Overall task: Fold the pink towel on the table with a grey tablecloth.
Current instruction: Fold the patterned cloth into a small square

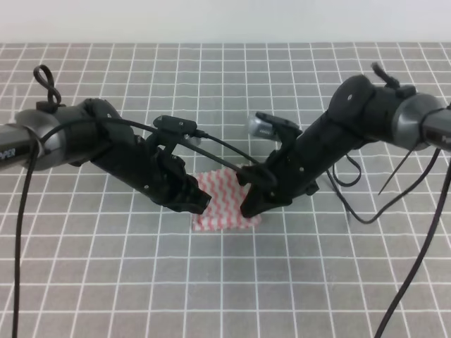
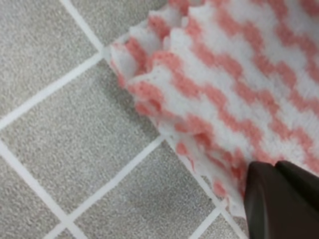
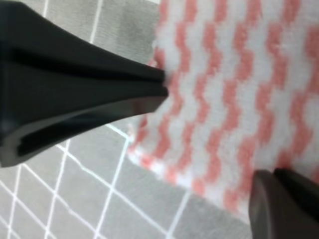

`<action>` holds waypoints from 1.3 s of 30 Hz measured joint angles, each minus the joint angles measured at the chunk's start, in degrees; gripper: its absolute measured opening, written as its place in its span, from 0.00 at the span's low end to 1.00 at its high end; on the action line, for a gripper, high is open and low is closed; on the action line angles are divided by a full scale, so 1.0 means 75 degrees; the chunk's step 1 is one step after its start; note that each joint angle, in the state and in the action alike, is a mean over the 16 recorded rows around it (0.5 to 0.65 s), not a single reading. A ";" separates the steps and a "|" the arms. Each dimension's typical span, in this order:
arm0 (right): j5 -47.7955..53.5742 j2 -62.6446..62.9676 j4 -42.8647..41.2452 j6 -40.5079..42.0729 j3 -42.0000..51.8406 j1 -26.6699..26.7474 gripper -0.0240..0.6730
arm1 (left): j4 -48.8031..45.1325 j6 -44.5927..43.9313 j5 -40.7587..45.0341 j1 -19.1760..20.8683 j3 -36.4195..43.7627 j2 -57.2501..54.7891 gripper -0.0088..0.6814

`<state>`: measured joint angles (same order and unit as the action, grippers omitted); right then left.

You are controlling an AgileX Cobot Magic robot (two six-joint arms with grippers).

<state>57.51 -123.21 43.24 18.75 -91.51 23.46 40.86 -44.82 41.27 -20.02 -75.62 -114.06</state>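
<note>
Your left claw and right claw are at the towel's edges at 9 and 3 o'clock, jaw states unclear.

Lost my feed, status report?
Left gripper and right gripper low at pink towel, jaw states unclear. Towel on grey tablecloth. Nothing obstructing.

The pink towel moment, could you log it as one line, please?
stage: grasp | pink towel: flat | left gripper, right gripper: at its edges
</note>
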 joint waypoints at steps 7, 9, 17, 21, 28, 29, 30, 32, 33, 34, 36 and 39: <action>0.0006 -0.0137 0.0175 0.0083 -0.0001 -0.0004 0.01 | 0.0139 0.0002 0.0027 0.0000 -0.0007 0.0000 0.01; 0.0013 -0.0149 0.0225 0.0107 -0.0001 -0.0005 0.01 | 0.0200 0.0002 0.0063 0.0000 -0.0009 0.0000 0.01; 0.0024 -0.0104 0.0337 0.0164 -0.0085 -0.0007 0.01 | 0.0423 0.0002 0.0282 0.0000 -0.0017 0.0000 0.01; -0.0027 -0.0088 0.0325 0.0161 -0.0195 -0.0004 0.01 | 0.0357 0.0010 0.0415 0.0000 -0.0017 0.0000 0.01; -0.0163 -0.0098 0.0243 0.0149 -0.0387 -0.0004 0.01 | 0.0100 0.0035 0.0390 0.0000 -0.0017 0.0000 0.01; -0.0181 -0.0107 0.0229 0.0147 -0.0407 -0.0006 0.01 | 0.0063 0.0039 0.0364 0.0000 -0.0017 0.0000 0.01; -0.0204 -0.0127 0.0212 0.0145 -0.0421 -0.0006 0.01 | 0.0024 0.0043 0.0336 0.0000 -0.0017 0.0000 0.01; -0.0248 -0.0166 0.0181 0.0142 -0.0441 -0.0007 0.01 | -0.0044 0.0054 0.0276 0.0000 -0.0017 0.0000 0.01; -0.0269 -0.0185 0.0167 0.0140 -0.0447 -0.0007 0.01 | -0.0071 0.0060 0.0245 0.0000 -0.0020 0.0000 0.01; -0.0287 -0.0205 0.0154 0.0138 -0.0449 -0.0008 0.01 | -0.0090 0.0067 0.0211 0.0000 -0.0024 0.0000 0.01; -0.0311 -0.0241 0.0133 0.0135 -0.0449 -0.0011 0.01 | -0.0100 0.0076 0.0141 0.0000 -0.0045 0.0000 0.01; -0.0333 -0.0304 0.0113 0.0135 -0.0450 -0.0012 0.01 | -0.0099 0.0084 0.0065 0.0000 -0.0120 0.0000 0.01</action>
<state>55.01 -125.49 44.09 19.76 -94.89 23.36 40.11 -44.18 41.76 -20.02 -76.52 -114.06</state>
